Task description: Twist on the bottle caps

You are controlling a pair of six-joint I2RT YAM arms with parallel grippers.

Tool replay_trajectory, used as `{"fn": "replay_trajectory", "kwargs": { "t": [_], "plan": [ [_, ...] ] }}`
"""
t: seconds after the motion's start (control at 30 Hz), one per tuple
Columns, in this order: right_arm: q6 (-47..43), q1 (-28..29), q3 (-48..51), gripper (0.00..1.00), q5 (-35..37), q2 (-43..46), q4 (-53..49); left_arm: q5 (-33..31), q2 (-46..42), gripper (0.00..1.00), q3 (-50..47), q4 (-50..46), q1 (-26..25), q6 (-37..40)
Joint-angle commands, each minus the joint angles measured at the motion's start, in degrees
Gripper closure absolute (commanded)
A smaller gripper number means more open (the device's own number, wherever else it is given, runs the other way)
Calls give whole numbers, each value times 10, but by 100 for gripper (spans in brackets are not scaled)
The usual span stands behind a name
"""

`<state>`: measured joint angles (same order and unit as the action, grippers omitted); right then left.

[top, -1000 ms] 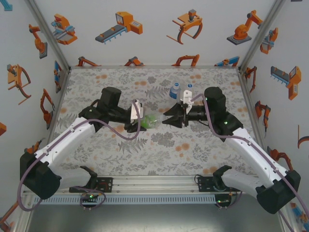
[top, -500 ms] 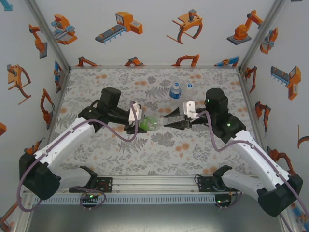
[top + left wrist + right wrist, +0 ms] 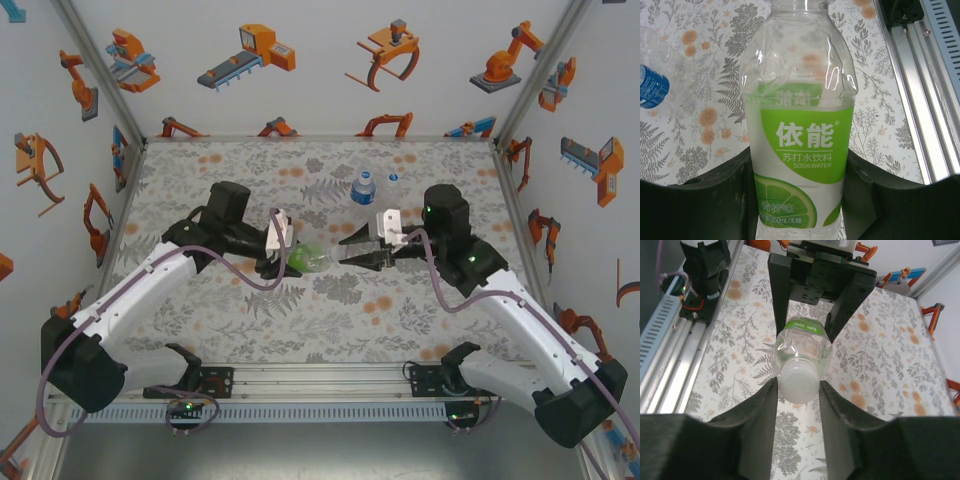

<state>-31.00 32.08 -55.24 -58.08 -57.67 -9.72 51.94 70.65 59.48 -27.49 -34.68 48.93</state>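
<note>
Bottle cap point(image 3: 799, 385) sits on the neck of the green-label bottle point(image 3: 800, 140). My left end effector point(image 3: 290, 258) clamps the bottle's body, held sideways over the middle of the desk point(image 3: 330, 310). Right end effector point(image 3: 345, 254) is narrow, fingers flanking the cap; I cannot tell whether they press it. Blue-label bottle point(image 3: 364, 187) stands upright farther back, second cap point(image 3: 393, 178) just beside it.

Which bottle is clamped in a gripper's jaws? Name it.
The green-label bottle, held sideways by the left gripper; the blue-label bottle stands free on the table.
</note>
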Motion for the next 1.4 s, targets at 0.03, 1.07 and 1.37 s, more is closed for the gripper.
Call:
{"fn": "replay_trajectory", "kwargs": {
  "t": [0.03, 1.07, 1.37],
  "plan": [
    [76, 3, 14, 55, 32, 12, 45, 11, 3, 100, 19, -1, 4, 0],
    [1019, 1, -28, 44, 341, -65, -76, -145, 44, 100, 39, 5, 4, -59],
    [1043, -11, 4, 47, 305, -88, -22, -128, 39, 100, 36, 5, 5, -49]
  ]
}}
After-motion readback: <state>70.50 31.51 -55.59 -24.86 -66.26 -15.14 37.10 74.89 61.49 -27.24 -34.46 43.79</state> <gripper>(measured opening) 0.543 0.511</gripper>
